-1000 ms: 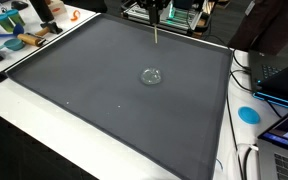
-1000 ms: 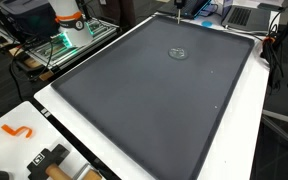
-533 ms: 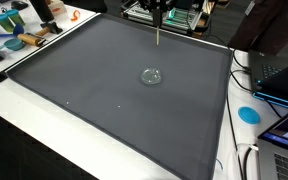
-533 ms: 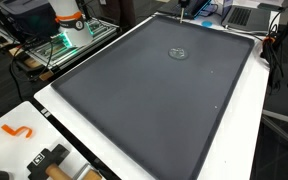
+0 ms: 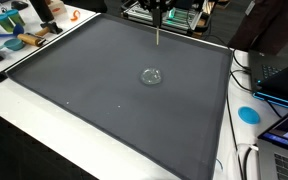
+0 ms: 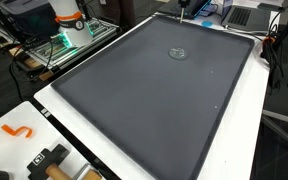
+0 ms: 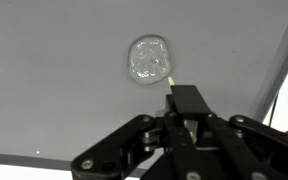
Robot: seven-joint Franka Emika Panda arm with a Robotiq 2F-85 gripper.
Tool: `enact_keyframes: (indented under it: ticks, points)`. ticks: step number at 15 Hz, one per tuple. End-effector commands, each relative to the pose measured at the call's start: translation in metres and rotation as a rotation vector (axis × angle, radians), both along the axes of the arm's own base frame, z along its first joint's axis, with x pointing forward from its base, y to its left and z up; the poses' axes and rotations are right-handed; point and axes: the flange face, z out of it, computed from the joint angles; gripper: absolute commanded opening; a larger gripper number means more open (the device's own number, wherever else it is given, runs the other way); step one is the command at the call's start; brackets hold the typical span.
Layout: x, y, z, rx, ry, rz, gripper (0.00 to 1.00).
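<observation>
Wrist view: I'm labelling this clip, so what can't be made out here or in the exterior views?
Clear object: see-through and blurred in wrist view; kind unclear.
Stick: too thin in both exterior views to identify.
Claw: partly cut off by the top edge in both exterior views.

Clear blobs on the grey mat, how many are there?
1. The blob lies near the middle of the mat, apart from the stick in the end effector. Both exterior views show most of the mat, but not its near end, and no other blob is in sight.
</observation>
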Motion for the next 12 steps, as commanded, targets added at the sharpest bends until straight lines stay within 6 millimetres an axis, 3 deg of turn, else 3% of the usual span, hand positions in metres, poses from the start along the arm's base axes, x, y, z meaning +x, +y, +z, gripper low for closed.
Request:
enact_keyframes:
  ticks: [1, 7, 12]
  points:
    - [0.012, -0.007, -0.036, 0.014, 0.045, 0.003, 0.03]
    - [0.028, -0.012, -0.097, -0.009, 0.052, -0.011, 0.03]
    - [0.034, -0.014, -0.125, -0.034, 0.067, -0.014, 0.03]
